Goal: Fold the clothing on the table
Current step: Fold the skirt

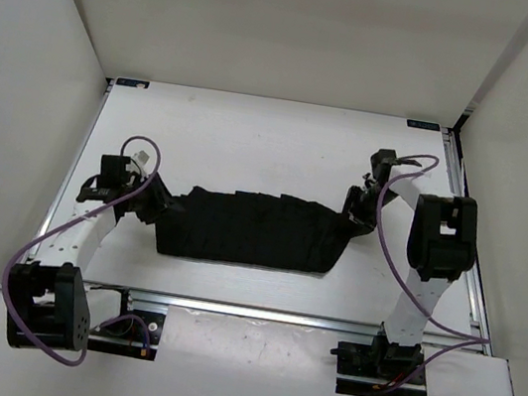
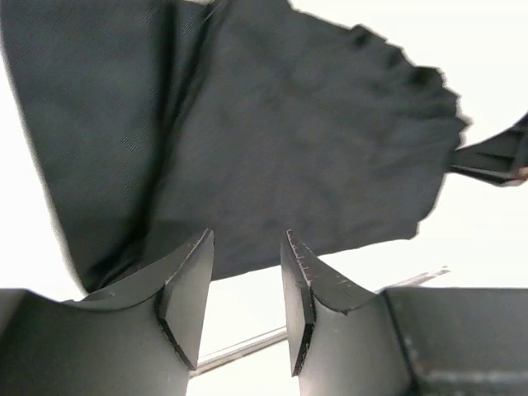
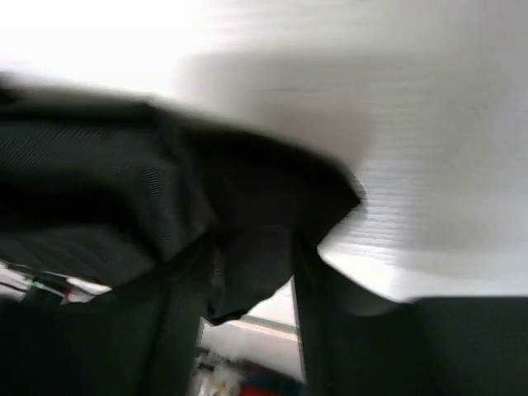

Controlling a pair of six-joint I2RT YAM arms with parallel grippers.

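Top external showing clothing [image 1: 249,228] lying mid-tabletop [image 1: 254,136], stretching left to right. Finding left gripper [image 2: 246,247] at its left end, jaws standing partly open, gripping nothing. Finding right gripper [image 3: 247,247] at its right end, jaws standing apart, blurred cloth edge hanging between fingers.

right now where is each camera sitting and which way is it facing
top external: fixed above and behind the arm bases, looking down on the table; both arms show.
left wrist: on the left arm, looking past the left gripper across the clothing; its two fingers show.
right wrist: on the right arm, blurred, looking past the right gripper at the clothing's edge.
shared: both wrist views see the clothing on the white table.
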